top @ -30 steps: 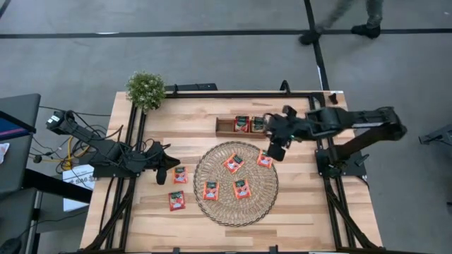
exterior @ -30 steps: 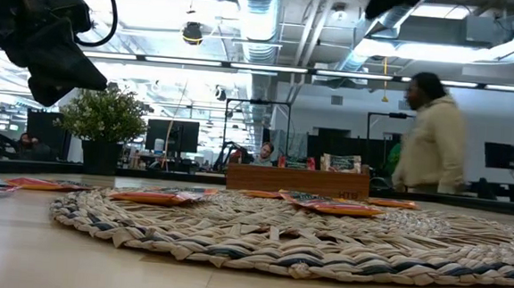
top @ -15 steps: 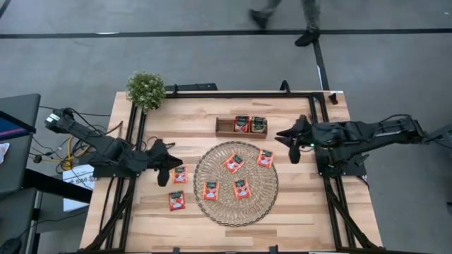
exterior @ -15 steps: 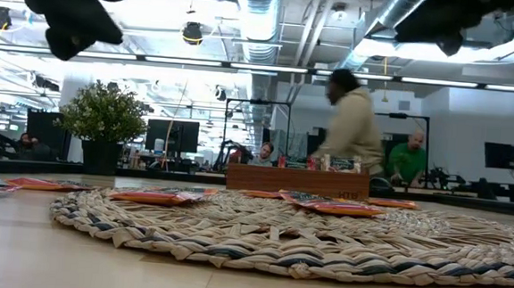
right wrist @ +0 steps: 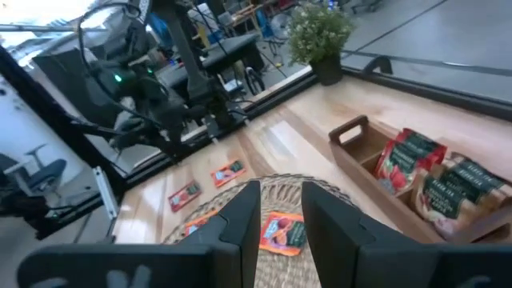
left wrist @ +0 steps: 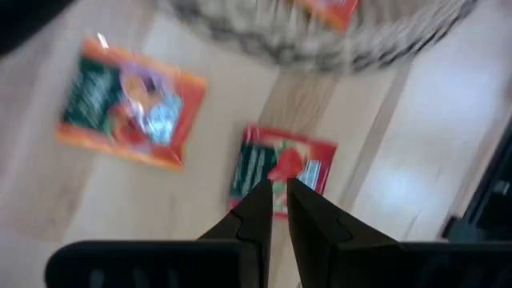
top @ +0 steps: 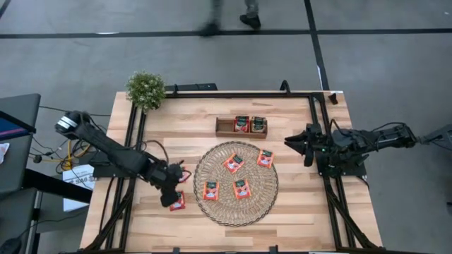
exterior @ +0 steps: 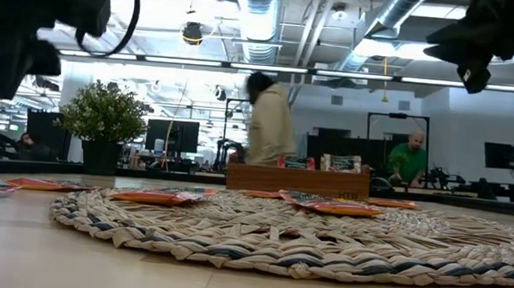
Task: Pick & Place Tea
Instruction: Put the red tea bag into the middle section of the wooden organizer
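Tea sachets are in three places. Several are on the round straw mat (top: 214, 168), such as one sachet (top: 234, 163). Two sit in the wooden tray (top: 224, 127). Two lie on the table left of the mat (top: 181, 176), (top: 176, 203). My left gripper (top: 171, 195) is shut and hangs above the nearer of these two sachets (left wrist: 280, 164), clear of the table in the low view; the other sachet (left wrist: 132, 104) lies beside it. My right gripper (top: 296, 143) is open (right wrist: 280, 210), up in the air at the table's right edge.
A potted plant (top: 145, 89) stands at the far left corner. Black frame rails run along the table's left and right sides (top: 332, 190). Bare wood lies near the mat's near side (top: 304, 219). People are in the room beyond the far edge (exterior: 270, 127).
My right arm has drawn back from beside the tray toward the table's right edge. My left arm has swung toward the near edge and toward the mat, and now stands over the two sachets on the table. A person has walked leftward past the far side.
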Tool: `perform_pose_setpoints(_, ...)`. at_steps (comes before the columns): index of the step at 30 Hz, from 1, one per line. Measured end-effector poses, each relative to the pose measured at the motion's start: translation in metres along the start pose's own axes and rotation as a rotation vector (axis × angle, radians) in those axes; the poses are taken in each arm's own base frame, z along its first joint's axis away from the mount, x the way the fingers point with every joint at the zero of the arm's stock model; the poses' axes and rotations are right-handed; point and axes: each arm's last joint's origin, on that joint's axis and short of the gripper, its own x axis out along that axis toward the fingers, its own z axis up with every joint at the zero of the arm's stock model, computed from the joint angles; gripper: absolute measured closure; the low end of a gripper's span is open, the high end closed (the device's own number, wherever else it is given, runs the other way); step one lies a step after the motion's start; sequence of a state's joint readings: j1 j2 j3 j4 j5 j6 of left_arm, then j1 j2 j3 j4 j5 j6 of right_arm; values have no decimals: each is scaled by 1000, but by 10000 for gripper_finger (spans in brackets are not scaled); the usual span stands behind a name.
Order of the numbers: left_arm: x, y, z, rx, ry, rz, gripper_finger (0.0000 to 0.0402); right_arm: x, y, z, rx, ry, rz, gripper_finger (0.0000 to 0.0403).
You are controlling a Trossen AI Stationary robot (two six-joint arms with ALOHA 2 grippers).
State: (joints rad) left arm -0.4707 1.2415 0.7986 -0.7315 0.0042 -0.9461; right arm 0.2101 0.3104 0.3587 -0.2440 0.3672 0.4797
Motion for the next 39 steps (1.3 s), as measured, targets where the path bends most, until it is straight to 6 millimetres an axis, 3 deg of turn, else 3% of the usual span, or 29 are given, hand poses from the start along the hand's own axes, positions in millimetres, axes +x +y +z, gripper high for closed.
perform_pose_setpoints(8, 27, -3, -3, -2, 98, 78, 369, -2, -10, -19, 4, -43, 13, 317)
perform_pose_setpoints(21, 30, -1, 1, 76, -6, 172, 364, 0, -14, -28, 188, -46, 7, 317)
perform_pose_setpoints(33, 30, -2, -1, -6, 27, 143, 252, 0, -15, -29, 182, -44, 6, 317)
perform_pose_setpoints(39, 30, -6, -5, 0, 63, 112, 238, 0, -15, -29, 182, -44, 6, 317)
